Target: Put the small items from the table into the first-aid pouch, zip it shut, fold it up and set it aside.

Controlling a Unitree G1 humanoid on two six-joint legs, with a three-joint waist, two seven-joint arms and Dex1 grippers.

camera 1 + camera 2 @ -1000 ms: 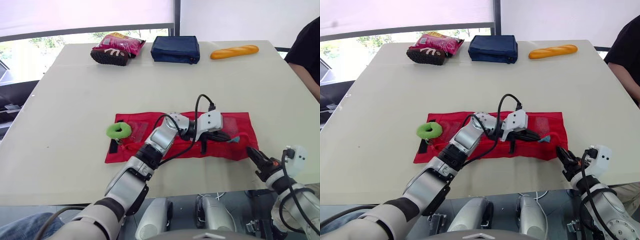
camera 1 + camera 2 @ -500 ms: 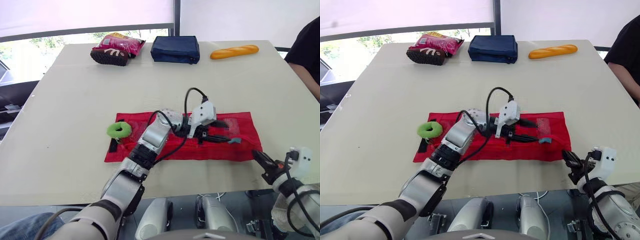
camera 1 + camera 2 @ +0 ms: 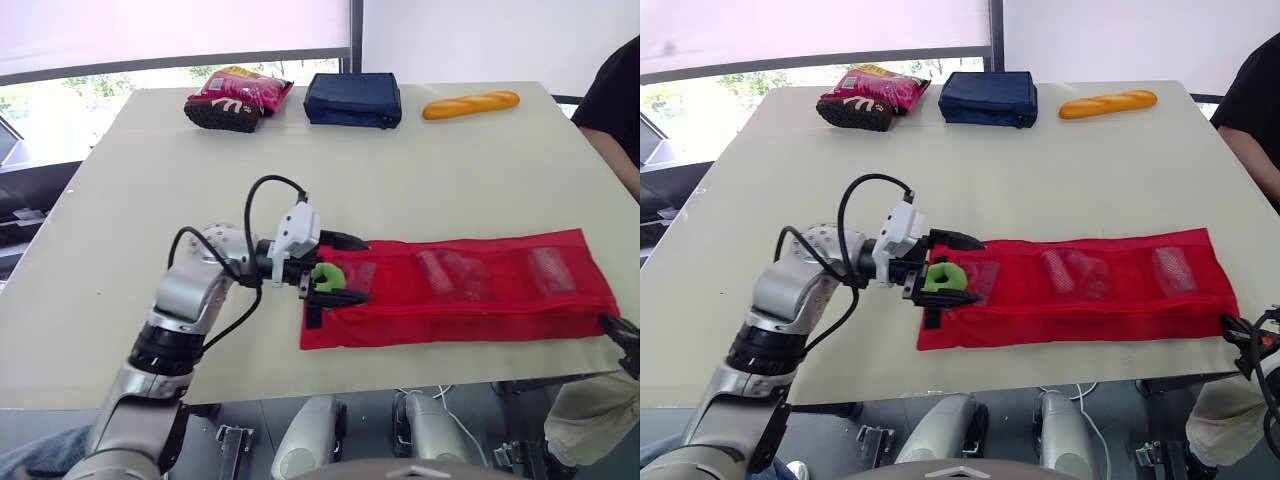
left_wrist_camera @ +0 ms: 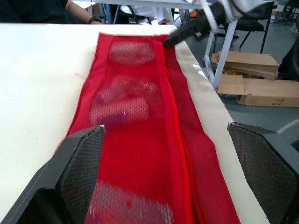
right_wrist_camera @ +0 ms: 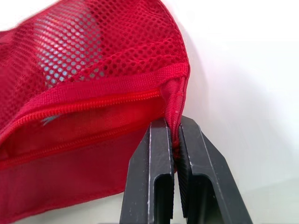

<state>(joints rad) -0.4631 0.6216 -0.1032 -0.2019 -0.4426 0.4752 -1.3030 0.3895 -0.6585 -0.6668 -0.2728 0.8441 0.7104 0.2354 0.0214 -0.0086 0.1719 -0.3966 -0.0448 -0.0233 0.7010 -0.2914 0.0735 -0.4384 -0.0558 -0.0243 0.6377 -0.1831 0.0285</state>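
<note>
In the head views, the red first-aid pouch [image 3: 470,295] lies stretched flat along the near edge of the table [image 3: 130,190]. The left tool [image 3: 338,270] is spread wide either side of a green ring [image 3: 326,276] at the pouch's left end. In the left wrist view, mesh pockets run away between the parted fingers [image 4: 77,168]. In the right wrist view, the right tool [image 5: 174,125] is clamped tight on the pouch's corner seam.
</note>
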